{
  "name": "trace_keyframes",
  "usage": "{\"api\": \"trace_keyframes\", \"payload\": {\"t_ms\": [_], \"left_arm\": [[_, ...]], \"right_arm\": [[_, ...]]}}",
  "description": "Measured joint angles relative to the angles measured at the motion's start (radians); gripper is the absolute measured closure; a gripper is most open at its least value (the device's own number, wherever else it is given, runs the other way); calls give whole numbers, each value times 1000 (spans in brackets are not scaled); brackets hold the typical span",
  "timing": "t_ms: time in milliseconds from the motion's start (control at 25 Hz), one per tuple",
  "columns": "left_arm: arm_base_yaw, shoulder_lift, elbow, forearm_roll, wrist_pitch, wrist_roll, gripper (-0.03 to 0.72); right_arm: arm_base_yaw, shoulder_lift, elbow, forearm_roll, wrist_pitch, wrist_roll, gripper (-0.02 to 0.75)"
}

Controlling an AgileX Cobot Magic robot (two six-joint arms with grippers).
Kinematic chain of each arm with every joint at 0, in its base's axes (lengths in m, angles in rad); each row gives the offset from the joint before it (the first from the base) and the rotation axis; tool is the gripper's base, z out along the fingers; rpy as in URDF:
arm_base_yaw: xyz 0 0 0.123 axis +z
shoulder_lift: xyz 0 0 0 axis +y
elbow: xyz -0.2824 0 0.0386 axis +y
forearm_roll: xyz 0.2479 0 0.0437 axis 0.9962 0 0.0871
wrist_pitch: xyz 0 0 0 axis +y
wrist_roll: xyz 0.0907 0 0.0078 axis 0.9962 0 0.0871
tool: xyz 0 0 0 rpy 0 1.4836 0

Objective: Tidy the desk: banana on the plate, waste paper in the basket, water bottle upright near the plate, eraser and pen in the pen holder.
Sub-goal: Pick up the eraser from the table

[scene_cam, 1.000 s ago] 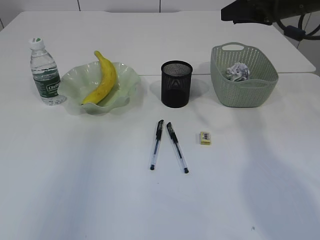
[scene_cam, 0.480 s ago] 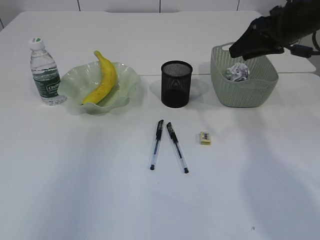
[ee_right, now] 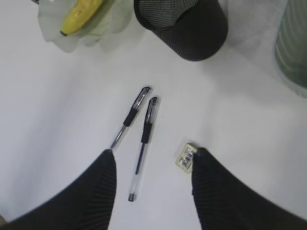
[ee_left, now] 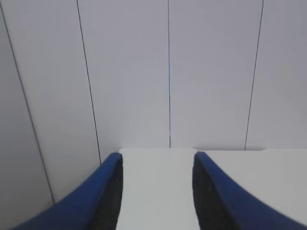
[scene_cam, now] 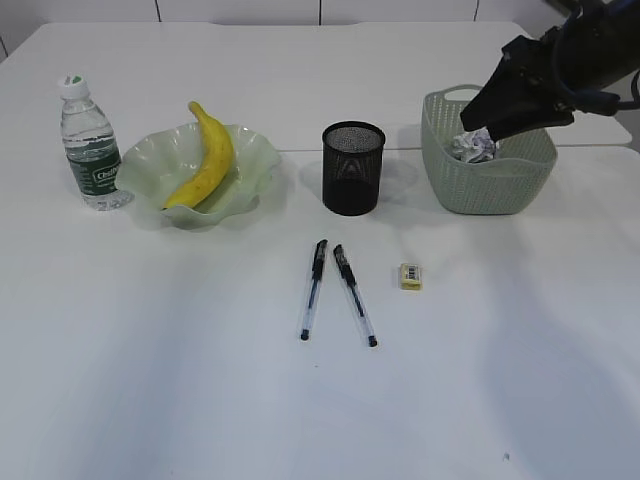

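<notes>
The banana (scene_cam: 205, 160) lies in the pale green plate (scene_cam: 255, 160), and the water bottle (scene_cam: 90, 140) stands upright just left of it. Waste paper (scene_cam: 472, 147) sits in the basket (scene_cam: 487, 185). Two pens (scene_cam: 313, 288) (scene_cam: 355, 296) and the eraser (scene_cam: 410, 276) lie on the desk in front of the black pen holder (scene_cam: 353, 168). My right gripper (scene_cam: 478, 118) hangs above the basket, open and empty. Its wrist view looks down at the pens (ee_right: 144, 139) and the eraser (ee_right: 186, 156) between the right gripper (ee_right: 154, 151) fingers. My left gripper (ee_left: 158, 154) is open and empty, facing a wall.
The desk (scene_cam: 200, 380) is one wide white surface, with a seam running behind the pen holder. The left wrist view shows only grey wall panels and a strip of white tabletop (ee_left: 158, 191). The left arm is outside the exterior view.
The right arm has swung down from the upper right corner to above the basket, then shifted slightly right. Nothing on the desk has moved.
</notes>
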Motion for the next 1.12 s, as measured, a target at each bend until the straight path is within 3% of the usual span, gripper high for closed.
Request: {"api": "trace_keyframes", "payload": {"t_ms": [240, 480, 880, 1120], "left_arm": [[0, 0, 0, 0, 3, 0, 352], [0, 0, 0, 0, 3, 0, 352], [0, 0, 0, 0, 1, 0, 352], [0, 0, 0, 0, 1, 0, 352]], "right_arm": [[0, 3, 0, 0, -96, 61, 353], [0, 62, 0, -14, -166, 275, 353], [11, 115, -1, -21, -151, 239, 353], [109, 115, -2, -60, -128, 217, 353]]}}
